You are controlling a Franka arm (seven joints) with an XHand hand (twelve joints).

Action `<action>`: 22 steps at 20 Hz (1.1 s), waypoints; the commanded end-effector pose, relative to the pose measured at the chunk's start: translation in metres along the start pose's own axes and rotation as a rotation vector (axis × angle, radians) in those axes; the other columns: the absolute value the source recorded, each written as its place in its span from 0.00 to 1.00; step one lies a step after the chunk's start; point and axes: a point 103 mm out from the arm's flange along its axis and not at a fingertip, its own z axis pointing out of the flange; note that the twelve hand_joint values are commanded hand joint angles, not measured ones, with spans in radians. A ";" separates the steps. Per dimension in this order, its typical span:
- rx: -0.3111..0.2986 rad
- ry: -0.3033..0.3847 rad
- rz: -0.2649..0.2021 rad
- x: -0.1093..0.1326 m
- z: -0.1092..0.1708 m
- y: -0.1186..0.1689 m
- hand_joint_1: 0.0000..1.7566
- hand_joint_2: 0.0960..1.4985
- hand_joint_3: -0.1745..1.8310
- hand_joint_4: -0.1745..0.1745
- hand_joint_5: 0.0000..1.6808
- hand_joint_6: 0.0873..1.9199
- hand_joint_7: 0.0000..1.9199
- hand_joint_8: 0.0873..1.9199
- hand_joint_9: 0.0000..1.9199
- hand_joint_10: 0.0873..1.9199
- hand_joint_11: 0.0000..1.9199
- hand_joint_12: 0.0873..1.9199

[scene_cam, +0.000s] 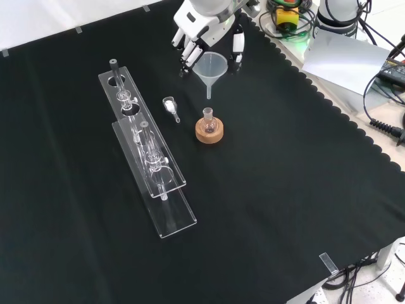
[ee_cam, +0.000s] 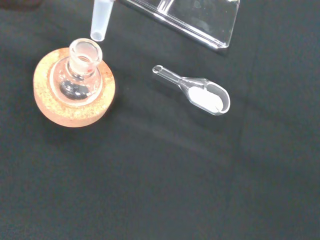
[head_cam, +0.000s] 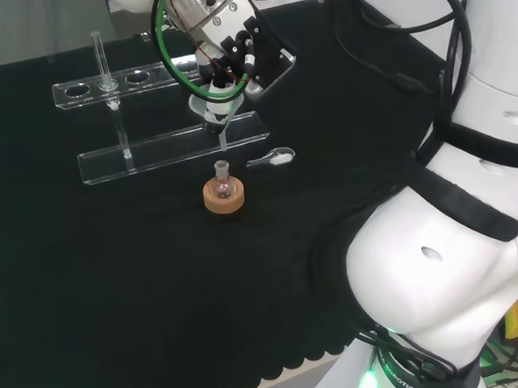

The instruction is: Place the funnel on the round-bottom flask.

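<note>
The robot hand (scene_cam: 204,30) is holding the funnel (scene_cam: 211,68) by its cone, with the fingers (scene_cam: 187,49) and thumb curling round the rim, and is carrying it stem-down above the surface (scene_cam: 285,190). The round-bottom flask (scene_cam: 208,120) is sitting on its cork ring (scene_cam: 209,132) just below the robot hand, neck pointing up and open.

In the wrist view the funnel's stem tip (ee_cam: 98,35) is hanging just beside the flask's mouth (ee_cam: 85,51) rather than over it, and apart from it. That is where the risk is lying: if the robot hand is lowered from this offset, the stem is likely to strike the lip of the neck or slide down outside it, and the small flask could be tipped or pushed off its ring. A release before the stem is seated would let the funnel topple, possibly onto the glass scoop (ee_cam: 202,94) holding white powder, which is lying near the ring, or against the clear rack (scene_cam: 149,158) further off.
</note>
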 end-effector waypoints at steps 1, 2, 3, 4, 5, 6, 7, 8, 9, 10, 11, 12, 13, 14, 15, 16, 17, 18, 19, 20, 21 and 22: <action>0.010 -0.005 -0.014 0.013 0.006 0.007 0.38 0.49 0.32 0.43 0.30 0.30 0.31 0.36 0.53 0.25 0.27 0.64; 0.011 -0.006 -0.014 0.013 0.006 0.007 0.38 0.49 0.32 0.43 0.30 0.31 0.31 0.36 0.53 0.25 0.27 0.64; 0.013 -0.006 -0.015 0.015 0.007 0.007 0.38 0.49 0.32 0.43 0.29 0.31 0.31 0.36 0.53 0.25 0.27 0.64; 0.014 -0.004 -0.018 0.016 0.008 0.008 0.38 0.49 0.32 0.43 0.29 0.31 0.31 0.36 0.53 0.25 0.27 0.64; 0.016 -0.008 -0.019 0.018 0.008 0.008 0.38 0.49 0.32 0.43 0.29 0.31 0.31 0.36 0.53 0.25 0.27 0.64; 0.018 -0.007 -0.020 0.020 0.010 0.009 0.38 0.49 0.32 0.43 0.29 0.31 0.31 0.36 0.53 0.25 0.27 0.64; 0.020 -0.008 -0.021 0.021 0.011 0.010 0.38 0.49 0.32 0.43 0.29 0.31 0.31 0.36 0.53 0.25 0.27 0.64; 0.023 -0.011 -0.021 0.022 0.013 0.011 0.38 0.49 0.32 0.43 0.29 0.31 0.31 0.36 0.53 0.25 0.27 0.64; 0.026 -0.010 -0.022 0.024 0.014 0.011 0.38 0.49 0.32 0.43 0.30 0.31 0.31 0.36 0.53 0.25 0.27 0.64; 0.027 -0.011 -0.024 0.024 0.015 0.012 0.38 0.49 0.32 0.43 0.29 0.31 0.31 0.36 0.53 0.25 0.27 0.64; 0.027 -0.012 -0.025 0.025 0.016 0.013 0.38 0.49 0.32 0.43 0.29 0.31 0.31 0.36 0.53 0.25 0.27 0.64; 0.027 -0.006 -0.028 0.023 0.016 0.013 0.38 0.49 0.32 0.43 0.29 0.31 0.31 0.36 0.53 0.25 0.27 0.64; 0.027 -0.004 -0.030 0.023 0.016 0.013 0.38 0.49 0.32 0.43 0.29 0.31 0.31 0.36 0.53 0.25 0.27 0.64; 0.026 -0.003 -0.029 0.023 0.016 0.013 0.38 0.49 0.32 0.43 0.29 0.31 0.31 0.36 0.53 0.25 0.27 0.64; 0.027 -0.004 -0.029 0.023 0.017 0.014 0.38 0.49 0.32 0.43 0.29 0.31 0.31 0.36 0.53 0.25 0.27 0.64; 0.028 -0.006 -0.027 0.023 0.017 0.014 0.38 0.49 0.32 0.43 0.29 0.31 0.31 0.36 0.53 0.25 0.27 0.64; 0.029 -0.008 -0.027 0.023 0.017 0.014 0.38 0.49 0.32 0.43 0.29 0.31 0.31 0.36 0.53 0.25 0.27 0.64; 0.033 -0.010 -0.025 0.023 0.018 0.015 0.38 0.49 0.32 0.43 0.29 0.31 0.31 0.36 0.53 0.25 0.27 0.64; 0.036 -0.012 -0.024 0.024 0.018 0.016 0.38 0.49 0.32 0.43 0.29 0.31 0.31 0.36 0.53 0.25 0.27 0.64; 0.036 -0.013 -0.024 0.025 0.019 0.018 0.38 0.49 0.32 0.43 0.29 0.31 0.31 0.36 0.53 0.25 0.27 0.64; 0.035 -0.012 -0.022 0.026 0.020 0.019 0.38 0.49 0.32 0.43 0.29 0.31 0.31 0.36 0.53 0.25 0.27 0.64; 0.032 -0.013 -0.023 0.027 0.021 0.019 0.38 0.49 0.32 0.43 0.29 0.31 0.31 0.36 0.53 0.25 0.27 0.64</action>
